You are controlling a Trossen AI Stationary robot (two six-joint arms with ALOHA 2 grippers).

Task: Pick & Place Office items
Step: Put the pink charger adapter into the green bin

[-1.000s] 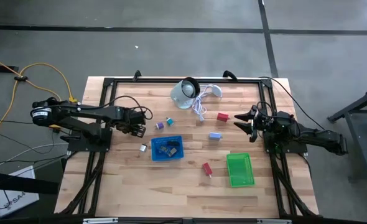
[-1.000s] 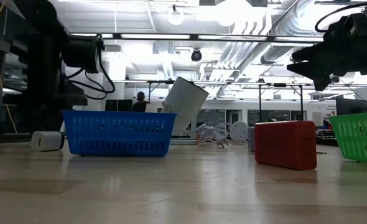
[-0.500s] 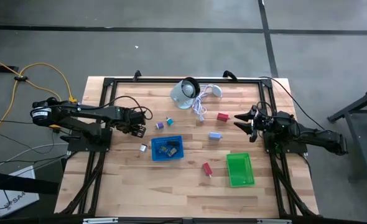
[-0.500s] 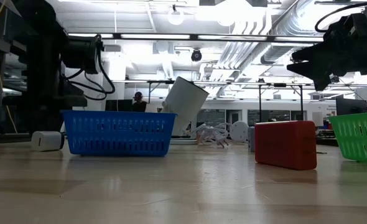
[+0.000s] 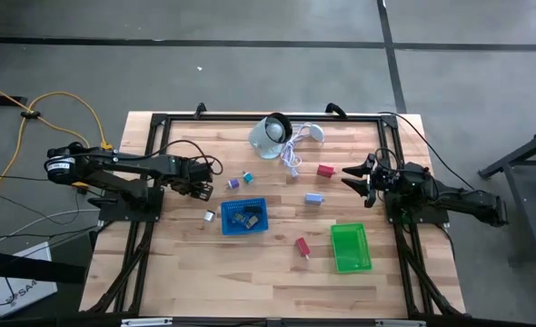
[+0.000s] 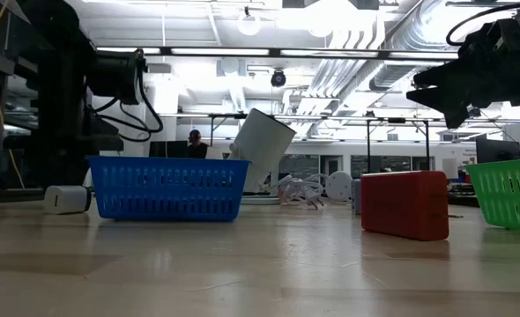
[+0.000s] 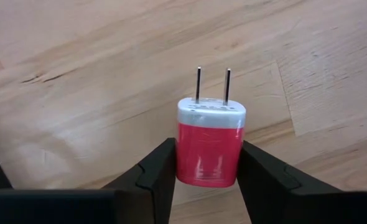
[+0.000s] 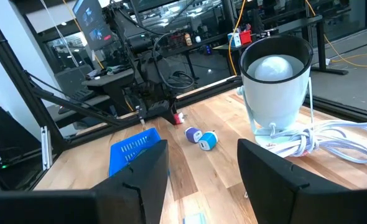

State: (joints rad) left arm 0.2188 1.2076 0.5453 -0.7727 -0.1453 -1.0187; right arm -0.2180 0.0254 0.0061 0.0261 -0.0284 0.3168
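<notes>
My left gripper (image 5: 201,187) hangs over the table's left side, shut on a red charger plug (image 7: 208,152) with a white face and two metal prongs. My right gripper (image 5: 353,175) is open and empty above the table's right side, near a red block (image 5: 324,170). On the wood lie a pale blue block (image 5: 314,199), another red block (image 5: 302,246), a purple bit (image 5: 234,183), a blue bit (image 5: 247,177) and a white and silver charger plug. Dark pieces lie in the blue basket (image 5: 244,217). My left gripper pinches the red plug's two opposite side faces (image 7: 182,163) between its two fingers, on the red body below the white face. The prongs (image 7: 212,84) point up, away from the table top. The plug still rests on the wood.
A white round device (image 5: 270,134) with a coiled white cable (image 5: 292,156) stands at the far middle. A green basket (image 5: 350,247) sits near the right front. A black frame runs along the table's edges. Bare wood lies along the near side.
</notes>
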